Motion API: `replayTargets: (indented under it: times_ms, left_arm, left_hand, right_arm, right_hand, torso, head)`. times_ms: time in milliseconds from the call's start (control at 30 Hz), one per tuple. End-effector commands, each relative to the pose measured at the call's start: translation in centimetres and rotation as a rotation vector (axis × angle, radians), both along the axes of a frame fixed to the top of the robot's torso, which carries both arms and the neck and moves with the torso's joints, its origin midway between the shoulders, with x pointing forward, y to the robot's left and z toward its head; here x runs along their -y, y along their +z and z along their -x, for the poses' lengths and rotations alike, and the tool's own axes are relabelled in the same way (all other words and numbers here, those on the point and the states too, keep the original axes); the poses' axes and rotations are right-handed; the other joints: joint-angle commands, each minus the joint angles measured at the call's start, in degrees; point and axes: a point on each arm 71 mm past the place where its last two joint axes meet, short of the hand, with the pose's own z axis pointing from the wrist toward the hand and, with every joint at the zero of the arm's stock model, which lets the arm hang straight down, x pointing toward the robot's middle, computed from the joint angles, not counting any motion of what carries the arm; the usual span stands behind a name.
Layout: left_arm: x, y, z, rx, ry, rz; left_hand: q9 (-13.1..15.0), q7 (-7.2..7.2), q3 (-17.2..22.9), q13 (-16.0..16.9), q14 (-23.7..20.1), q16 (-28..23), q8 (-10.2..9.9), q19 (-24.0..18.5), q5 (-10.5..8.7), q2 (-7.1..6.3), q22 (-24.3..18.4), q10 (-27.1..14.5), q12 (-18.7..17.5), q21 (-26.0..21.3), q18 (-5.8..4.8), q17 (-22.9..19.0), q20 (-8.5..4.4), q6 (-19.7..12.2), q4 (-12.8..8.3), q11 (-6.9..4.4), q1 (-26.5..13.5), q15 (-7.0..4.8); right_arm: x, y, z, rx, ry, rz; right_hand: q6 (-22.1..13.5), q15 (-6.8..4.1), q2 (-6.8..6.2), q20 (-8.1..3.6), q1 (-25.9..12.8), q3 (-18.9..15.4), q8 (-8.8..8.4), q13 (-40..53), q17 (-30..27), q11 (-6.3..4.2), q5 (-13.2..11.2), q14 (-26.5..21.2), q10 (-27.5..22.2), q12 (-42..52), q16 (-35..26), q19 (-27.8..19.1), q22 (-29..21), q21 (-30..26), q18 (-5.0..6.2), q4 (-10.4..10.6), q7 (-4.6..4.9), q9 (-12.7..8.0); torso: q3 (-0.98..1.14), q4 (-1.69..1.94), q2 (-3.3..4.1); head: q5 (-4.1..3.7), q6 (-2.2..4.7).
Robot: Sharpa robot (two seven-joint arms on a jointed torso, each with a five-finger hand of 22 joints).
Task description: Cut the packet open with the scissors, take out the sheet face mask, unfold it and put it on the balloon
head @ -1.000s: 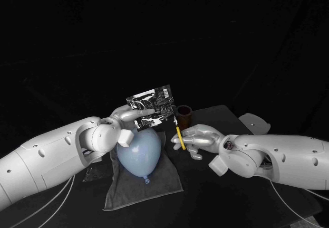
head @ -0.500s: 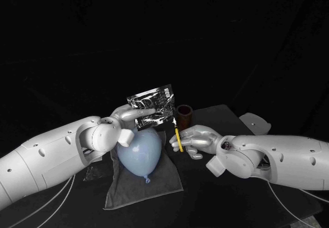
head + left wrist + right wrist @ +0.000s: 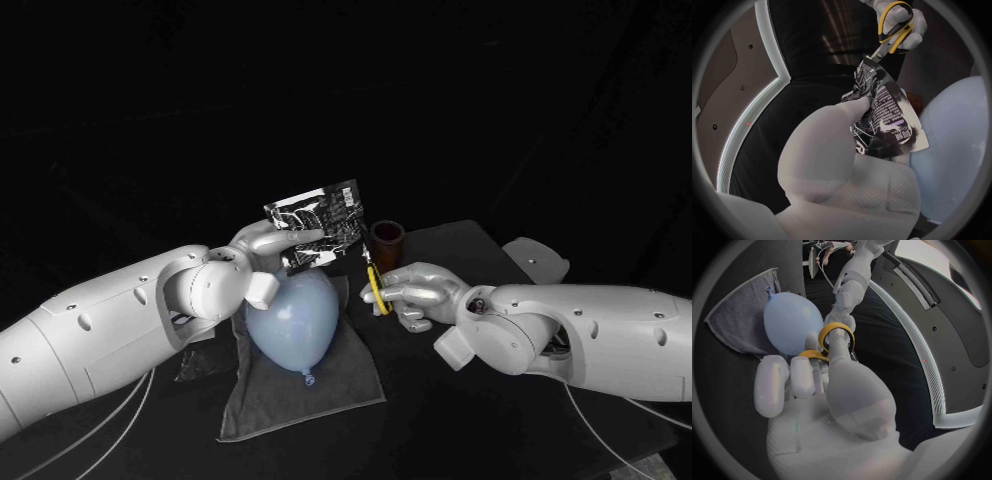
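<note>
Packet [image 3: 320, 222], pinched upright by the left robot hand [image 3: 268, 240] above the balloon [image 3: 296, 320]; the right robot hand [image 3: 415, 292] grips scissors [image 3: 375, 280] at its edge. Too deep a cut could slice the mask inside.

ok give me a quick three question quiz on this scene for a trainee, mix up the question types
1. True or false: the left hand is open and holds nothing.
2. Which tool does the right hand hold? A: scissors. B: a knife. C: tweezers.
3. Fill in the blank: the balloon lies on a grey ____.

Key
1. False. It holds the packet up above the balloon.
2. A. The scissors have yellow handles, and their tips are at the packet's edge.
3. cloth
</note>
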Motion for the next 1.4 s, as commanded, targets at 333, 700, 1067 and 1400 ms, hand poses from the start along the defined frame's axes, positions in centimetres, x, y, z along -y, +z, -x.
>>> replayTargets:
  times_ms: [333,700,1067,1400]
  left_arm:
    - [0.3,0.1,0.1,0.011,-0.027,0.007]
    - [0.2,0.1,0.1,0.013,-0.026,0.008]
    - [0.3,0.1,0.1,0.012,-0.031,0.01]
    - [0.3,0.1,0.1,0.011,-0.031,0.009]
  left_hand:
    - [4.5,0.1,0.2,0.1,0.1,0.1,0.2,0.5,0.2,0.49,0.1,0.4,0.1,0.3,0.61,0.1,0.08,0.4,0.0,-0.14,-0.2,-0.19]
    - [4.5,0.1,0.2,0.1,0.1,0.1,0.2,0.5,0.2,0.49,0.1,0.4,0.1,0.3,0.61,0.1,0.08,0.4,0.0,-0.14,-0.2,-0.19]
    - [4.5,0.1,0.2,0.1,0.1,0.1,0.2,0.5,0.2,0.49,0.1,0.4,0.1,0.3,0.61,0.1,0.08,0.4,0.0,-0.14,-0.2,-0.19]
    - [4.5,0.1,0.2,0.1,0.1,0.1,0.2,0.5,0.2,0.49,0.1,0.4,0.1,0.3,0.61,0.1,0.08,0.4,0.0,-0.14,-0.2,-0.19]
  right_arm:
    - [0.1,-0.2,-0.2,-0.028,0.033,0.005]
    - [-0.1,-0.2,-0.2,-0.027,0.045,-0.002]
    - [-0.9,0.1,0.1,-0.023,0.033,-0.047]
    - [-0.8,0.0,0.0,-0.041,0.013,-0.038]
  right_hand:
    - [1.5,-2.43,0.78,-0.47,1.0,3.8,0.06,9.1,0.9,-5.58,0.0,2.7,10.7,27.7,0.1,0.7,2.5,0.7,-0.77,-0.5,-1.31,0.4]
    - [-0.4,-1.66,0.15,0.09,-3.8,1.0,-1.85,-2.2,-1.7,-4.5,-0.3,0.6,5.4,10.1,-2.2,-0.8,0.0,-2.1,-0.19,0.3,-0.31,0.1]
    - [-2.6,0.24,0.99,2.03,-1.2,5.2,-8.69,-21.6,-2.3,-2.13,-0.2,1.4,5.6,-11.2,-4.4,0.5,1.6,-0.3,-0.63,-0.1,2.47,-5.0]
    - [3.3,-1.37,0.23,0.53,-1.3,21.4,-8.27,-21.4,0.2,-3.99,0.1,3.0,14.3,-9.4,-4.0,1.0,2.1,0.3,-0.78,-2.7,0.31,-6.8]
  torso:
    - [-0.03,0.01,-0.02]
    - [-0.04,0.0,-0.04]
    - [0.04,0.0,-0.04]
    - [0.02,0.01,-0.01]
  head:
    - [-0.04,-0.11]
    - [-0.11,-0.06]
    - [-0.07,-0.03]
    - [-0.15,-0.12]
